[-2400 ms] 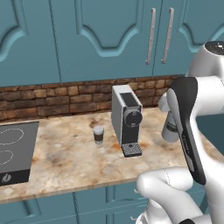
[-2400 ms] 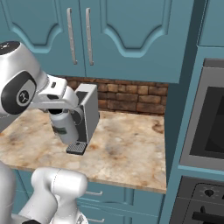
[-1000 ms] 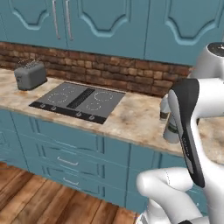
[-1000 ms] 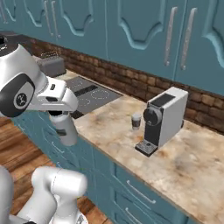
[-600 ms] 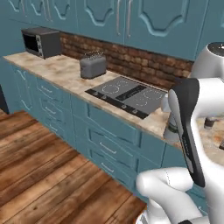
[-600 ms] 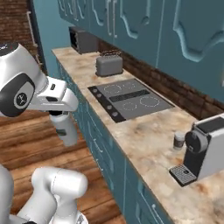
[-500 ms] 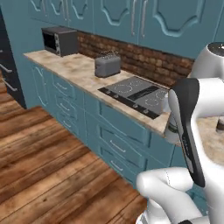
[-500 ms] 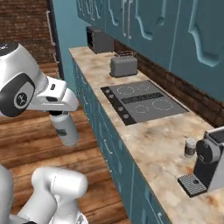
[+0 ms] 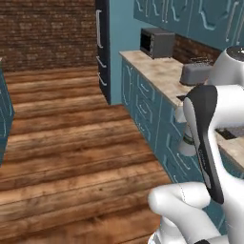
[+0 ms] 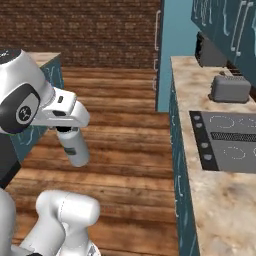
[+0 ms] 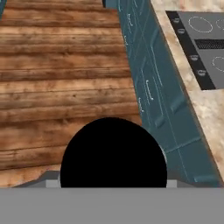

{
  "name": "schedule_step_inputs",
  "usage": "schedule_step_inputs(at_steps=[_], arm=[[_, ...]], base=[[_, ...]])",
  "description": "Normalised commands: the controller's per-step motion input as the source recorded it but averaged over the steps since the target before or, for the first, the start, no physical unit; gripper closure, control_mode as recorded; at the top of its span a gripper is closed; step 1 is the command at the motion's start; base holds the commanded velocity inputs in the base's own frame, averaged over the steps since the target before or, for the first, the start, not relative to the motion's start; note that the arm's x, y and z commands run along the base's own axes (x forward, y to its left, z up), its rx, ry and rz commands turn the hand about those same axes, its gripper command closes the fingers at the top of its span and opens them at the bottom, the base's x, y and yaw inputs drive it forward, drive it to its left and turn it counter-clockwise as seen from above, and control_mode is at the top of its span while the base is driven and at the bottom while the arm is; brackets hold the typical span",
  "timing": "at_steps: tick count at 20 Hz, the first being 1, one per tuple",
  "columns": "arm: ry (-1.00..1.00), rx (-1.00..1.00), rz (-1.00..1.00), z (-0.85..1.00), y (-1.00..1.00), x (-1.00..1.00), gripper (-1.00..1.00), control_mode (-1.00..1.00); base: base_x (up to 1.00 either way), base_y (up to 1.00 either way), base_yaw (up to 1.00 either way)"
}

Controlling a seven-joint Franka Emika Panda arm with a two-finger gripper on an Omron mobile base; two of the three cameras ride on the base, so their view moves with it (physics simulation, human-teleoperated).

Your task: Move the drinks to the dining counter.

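Right base view: the bottle [image 10: 73, 146] hangs upright under the jaws, pinched at its top, above the wood floor [image 10: 125, 125]. Hand view: its black cap [image 11: 113, 153] sits just beside teal cabinets [image 11: 151, 87] under a counter [image 11: 205, 105] carrying the stovetop [image 11: 203, 41].

A white robot arm holds a pale grey bottle [image 10: 74, 147] upright over a wooden plank floor [image 10: 125, 135]. To the right, a marble counter [image 10: 200, 95] on teal cabinets carries a black stovetop [image 10: 227, 137], a grey toaster [image 10: 229, 88] and a dark microwave [image 10: 209, 52].
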Motion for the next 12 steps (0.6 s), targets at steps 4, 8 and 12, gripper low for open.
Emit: schedule_step_inputs(at_steps=[4,8,12], arm=[[0.0,0.0,0.0,0.0,0.0,0.0,1.0,1.0],[0.0,0.0,0.0,0.0,0.0,0.0,1.0,1.0],[0.0,0.0,0.0,0.0,0.0,0.0,1.0,1.0]], base=[[0.0,0.12,0.69],[0.0,0.14,0.67],[0.02,0.24,0.58]])
